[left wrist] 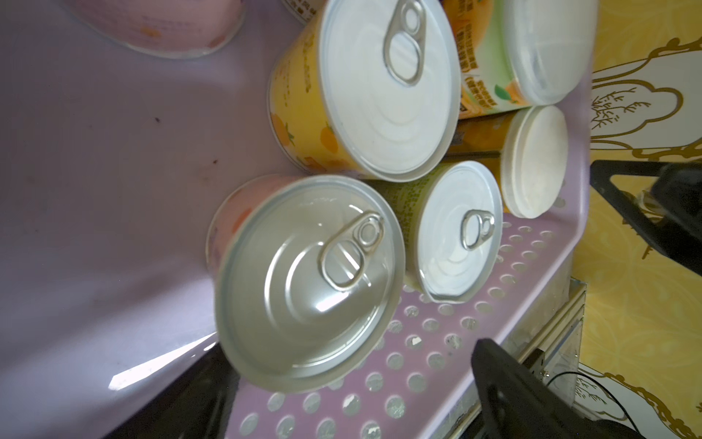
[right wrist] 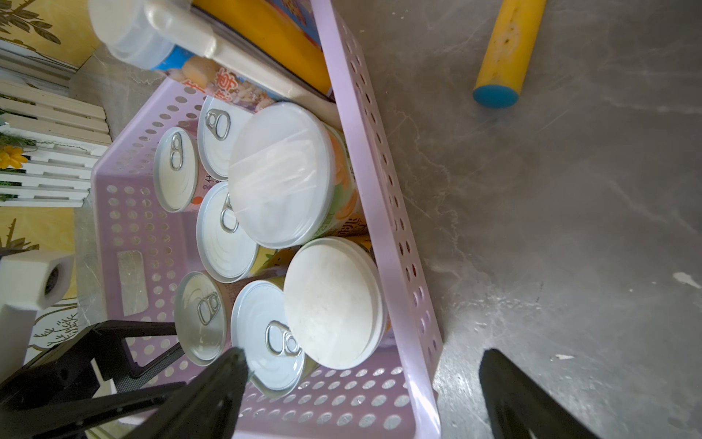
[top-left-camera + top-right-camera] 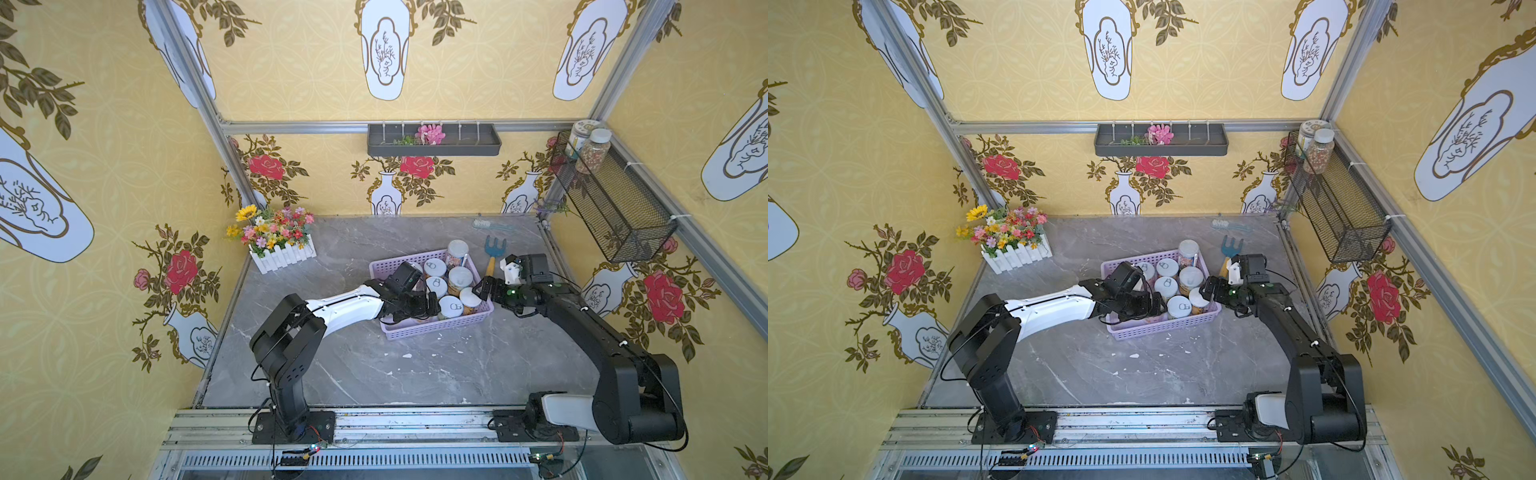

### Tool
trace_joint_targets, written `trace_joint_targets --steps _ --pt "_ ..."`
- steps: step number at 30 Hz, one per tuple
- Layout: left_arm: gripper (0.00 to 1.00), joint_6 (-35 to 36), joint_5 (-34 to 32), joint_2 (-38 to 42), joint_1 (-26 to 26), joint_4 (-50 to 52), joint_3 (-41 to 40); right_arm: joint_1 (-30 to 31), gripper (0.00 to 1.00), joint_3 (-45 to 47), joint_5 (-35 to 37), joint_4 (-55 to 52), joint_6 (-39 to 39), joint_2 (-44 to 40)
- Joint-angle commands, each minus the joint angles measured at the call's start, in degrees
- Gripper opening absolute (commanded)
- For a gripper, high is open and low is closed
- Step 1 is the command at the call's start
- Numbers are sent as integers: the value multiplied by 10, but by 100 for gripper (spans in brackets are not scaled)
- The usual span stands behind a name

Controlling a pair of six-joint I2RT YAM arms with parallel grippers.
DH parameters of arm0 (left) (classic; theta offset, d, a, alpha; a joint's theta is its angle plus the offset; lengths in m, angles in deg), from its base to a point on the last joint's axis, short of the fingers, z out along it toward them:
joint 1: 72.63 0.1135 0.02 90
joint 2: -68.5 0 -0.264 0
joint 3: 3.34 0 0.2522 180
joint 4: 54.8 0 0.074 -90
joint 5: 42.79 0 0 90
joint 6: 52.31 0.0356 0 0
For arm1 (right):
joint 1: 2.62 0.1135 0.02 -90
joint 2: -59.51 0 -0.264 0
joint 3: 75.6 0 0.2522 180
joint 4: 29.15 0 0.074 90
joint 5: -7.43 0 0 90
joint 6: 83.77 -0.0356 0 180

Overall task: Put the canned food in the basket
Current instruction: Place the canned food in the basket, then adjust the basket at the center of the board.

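Observation:
The lavender basket point(image 3: 436, 330) point(image 3: 1158, 328) stands mid-table and holds several cans of canned food. A taller multicoloured jar point(image 3: 457, 251) point(image 2: 212, 80) is at its far end. My left gripper point(image 3: 428, 305) point(image 3: 1154, 305) point(image 1: 349, 380) is open, low over the basket's near-left part. Its jaws stand either side of a pink-labelled silver-topped can point(image 1: 307, 281) point(image 2: 201, 319) that rests on the basket floor. A yellow-labelled can point(image 1: 456, 232) point(image 2: 266, 342) and a white-lidded can point(image 2: 330, 304) stand beside it. My right gripper point(image 3: 484, 289) point(image 3: 1208, 289) point(image 2: 362, 357) is open and empty, straddling the basket's right wall point(image 2: 372, 159).
A blue rake with a yellow handle point(image 3: 492, 253) point(image 2: 505, 49) lies just right of the basket, and a brush point(image 3: 490, 225) lies behind it. A white fence box of flowers point(image 3: 278, 245) stands at the back left. A black wire basket point(image 3: 611, 208) with two jars hangs on the right wall.

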Motion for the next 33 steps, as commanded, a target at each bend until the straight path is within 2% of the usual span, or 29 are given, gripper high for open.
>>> trace_joint_targets --steps 1,9,14,19,25,29,33 --pt "100 7 25 0 1 -39 -5 0 99 -4 -10 7 5 2" --pt "100 11 24 7 1 -34 -20 0 99 -4 -21 12 7 15" --pt "100 8 -82 31 1 74 10 1 99 -11 -46 8 13 25" --pt "100 42 -102 75 1 107 26 8 99 -13 -84 1 24 28" --pt "100 38 -150 135 12 113 -10 59 99 -12 -80 -26 35 17" --pt "100 26 -156 185 35 96 -46 109 100 -1 -61 -35 17 -3" --pt "100 25 -190 226 48 96 -69 135 97 14 -34 -33 -7 -21"
